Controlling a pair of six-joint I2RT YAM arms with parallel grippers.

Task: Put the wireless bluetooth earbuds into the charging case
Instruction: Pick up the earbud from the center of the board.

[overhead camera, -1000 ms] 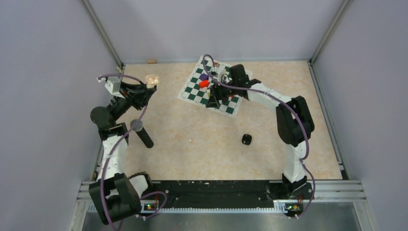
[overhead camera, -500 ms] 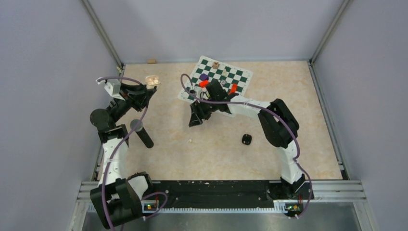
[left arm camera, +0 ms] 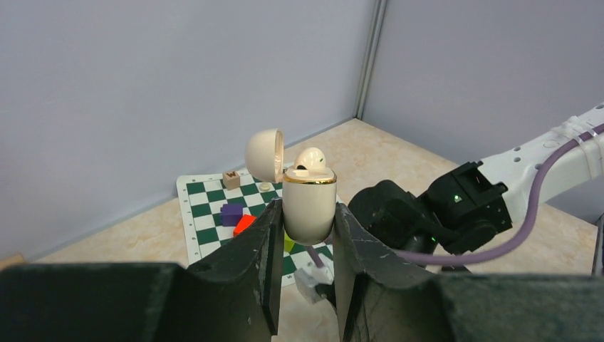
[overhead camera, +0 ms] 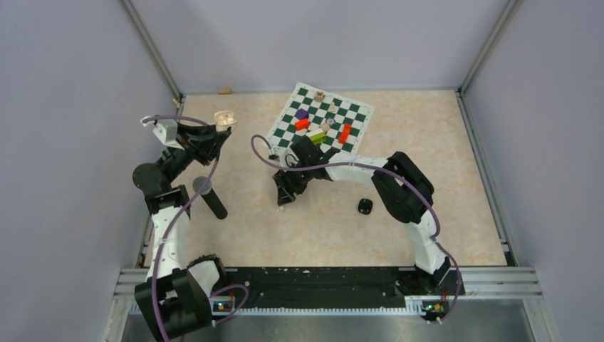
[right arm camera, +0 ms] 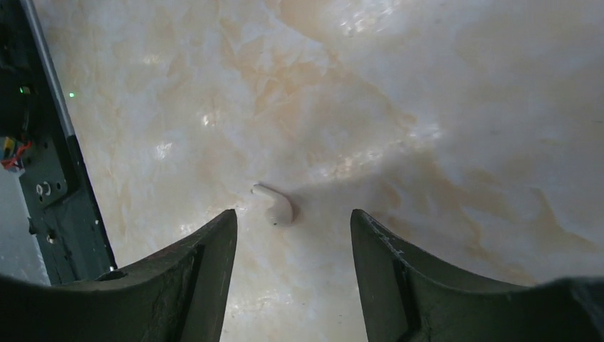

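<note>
Not much to read here tbh. The only lettering I can spot is on the little wooden cube [left arm camera: 231, 178] on the chessboard [left arm camera: 203, 211], left of centre in the left wrist view. It's one dark letter, maybe an M or W, too small to call.

Seeing cream charging case [left arm camera: 309, 203] pinched upright in left gripper [left arm camera: 308, 214], black fingers [left arm camera: 267, 235] pressing both sides of the lower body. Lid [left arm camera: 263, 154] flipped open to the left (gold rim around the mouth). One cream earbud [left arm camera: 310, 158] seated inside, top poking above the rim. Behind: green-and-white chessboard mat [left arm camera: 206, 214] carrying purple block [left arm camera: 231, 213], red block [left arm camera: 244, 224], small wooden cube [left arm camera: 231, 179]. To the right, black wrist of right arm [left arm camera: 456, 210], green LED lit, purple cable [left arm camera: 498, 242] trailing.
</note>
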